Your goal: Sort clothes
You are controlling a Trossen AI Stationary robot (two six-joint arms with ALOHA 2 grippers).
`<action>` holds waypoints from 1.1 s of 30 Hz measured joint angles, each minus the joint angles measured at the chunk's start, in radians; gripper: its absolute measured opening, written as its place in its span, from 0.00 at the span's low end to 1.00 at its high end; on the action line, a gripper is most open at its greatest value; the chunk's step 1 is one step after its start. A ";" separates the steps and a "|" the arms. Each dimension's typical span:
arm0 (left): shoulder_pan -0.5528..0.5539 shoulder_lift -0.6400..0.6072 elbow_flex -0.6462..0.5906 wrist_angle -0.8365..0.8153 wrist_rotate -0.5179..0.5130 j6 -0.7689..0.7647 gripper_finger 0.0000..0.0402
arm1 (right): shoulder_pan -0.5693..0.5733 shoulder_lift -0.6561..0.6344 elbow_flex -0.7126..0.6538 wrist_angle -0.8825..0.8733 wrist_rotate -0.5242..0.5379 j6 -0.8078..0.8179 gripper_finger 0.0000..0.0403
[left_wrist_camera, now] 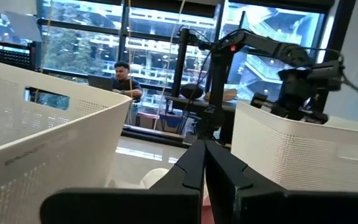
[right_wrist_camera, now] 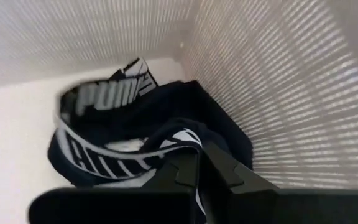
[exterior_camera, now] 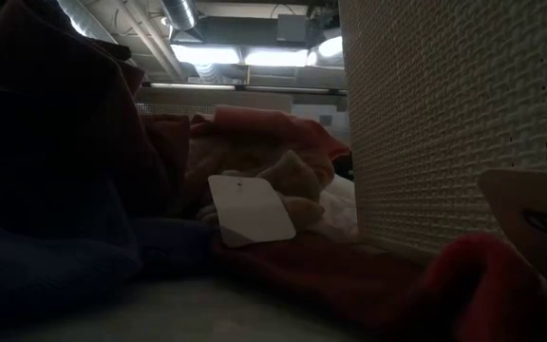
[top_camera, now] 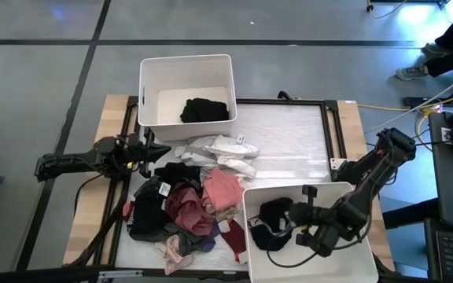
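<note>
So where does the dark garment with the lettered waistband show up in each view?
High view: the dark garment lies in the near bin, at its left end, just left of the right gripper.
Low view: not in it; only that bin's outer wall shows.
Left wrist view: not visible; it is hidden behind the bin's wall.
Right wrist view: centre, against the bin's corner.
Shared landmark: the near bin's perforated white wall.

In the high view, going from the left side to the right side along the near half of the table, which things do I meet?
left gripper → pile of loose clothes → near white bin holding a dark garment → right gripper
</note>
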 joint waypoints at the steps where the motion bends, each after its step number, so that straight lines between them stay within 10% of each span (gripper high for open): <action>1: -0.003 0.000 0.000 0.001 0.001 0.000 0.01 | -0.007 0.000 -0.010 0.002 -0.018 0.000 0.02; 8: -0.063 0.086 0.055 0.003 0.000 0.031 0.00 | -0.081 -0.005 -0.018 -0.017 -0.117 0.001 0.06; 21: -0.170 0.505 0.382 -0.155 -0.038 0.092 0.00 | -0.121 -0.008 0.248 -0.271 -0.353 0.049 0.47; 33: -0.182 0.842 0.721 -0.417 -0.034 0.244 0.00 | -0.252 -0.017 0.408 -0.139 0.290 -0.688 0.51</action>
